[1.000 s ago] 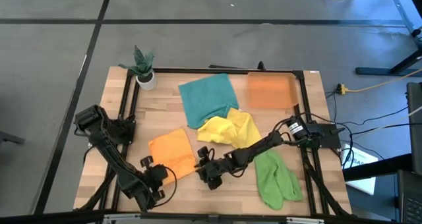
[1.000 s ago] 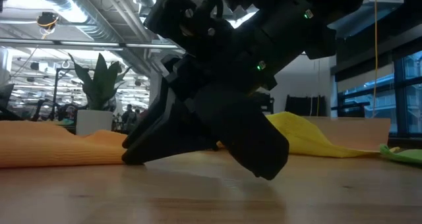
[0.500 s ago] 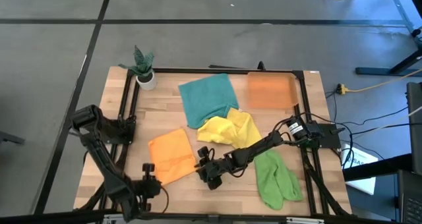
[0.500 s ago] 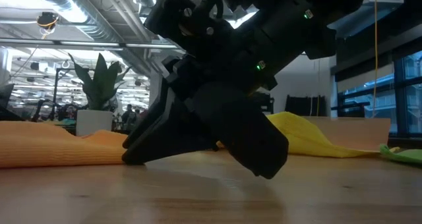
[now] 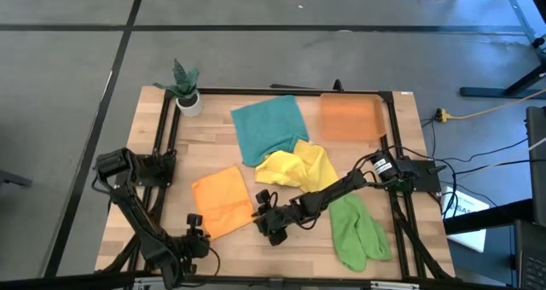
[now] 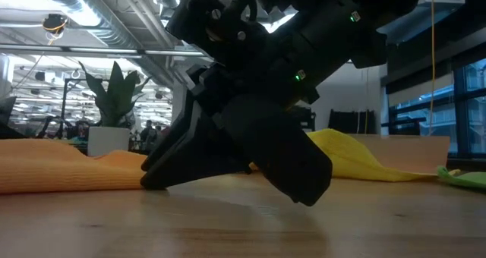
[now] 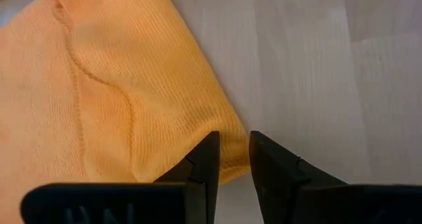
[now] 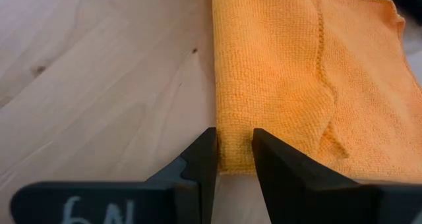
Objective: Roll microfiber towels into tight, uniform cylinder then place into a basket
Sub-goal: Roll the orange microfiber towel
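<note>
Right gripper (image 8: 228, 151) low on the table, fingers nearly closed on the corner edge of the orange towel (image 8: 297, 72); fine knit, stitched hem, folded flat. Left gripper (image 7: 229, 159) at the towel's opposite corner, fingers narrowly parted over the edge, grip unclear. Yellow towel (image 5: 294, 167) crumpled, teal towel (image 5: 270, 128) spread, green towel (image 5: 357, 230) bunched. Translucent orange basket (image 5: 351, 117) at far edge. Pale wood table (image 5: 230, 247), black frame; potted plant (image 5: 185, 89) in corner; grey floor around
</note>
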Controlling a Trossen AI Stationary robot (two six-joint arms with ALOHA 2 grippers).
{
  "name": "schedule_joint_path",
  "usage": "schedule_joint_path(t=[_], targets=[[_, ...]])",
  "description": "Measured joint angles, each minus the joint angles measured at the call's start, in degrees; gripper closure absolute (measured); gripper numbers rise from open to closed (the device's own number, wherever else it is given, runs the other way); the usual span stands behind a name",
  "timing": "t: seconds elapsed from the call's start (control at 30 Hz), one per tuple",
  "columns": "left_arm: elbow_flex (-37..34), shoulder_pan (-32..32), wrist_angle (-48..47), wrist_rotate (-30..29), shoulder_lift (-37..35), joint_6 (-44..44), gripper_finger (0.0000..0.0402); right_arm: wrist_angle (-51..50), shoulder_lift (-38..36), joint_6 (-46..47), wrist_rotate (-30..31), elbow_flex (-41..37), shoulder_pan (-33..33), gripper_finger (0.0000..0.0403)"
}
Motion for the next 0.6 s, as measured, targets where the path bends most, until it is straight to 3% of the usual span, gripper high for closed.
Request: schedule_joint_path(t=[0.6], targets=[[0.3, 1.7, 0.2, 0.8, 3.8, -1.5, 0.0336, 0.0, 0.0, 0.2, 0.0, 0.0, 0.0, 0.0302]])
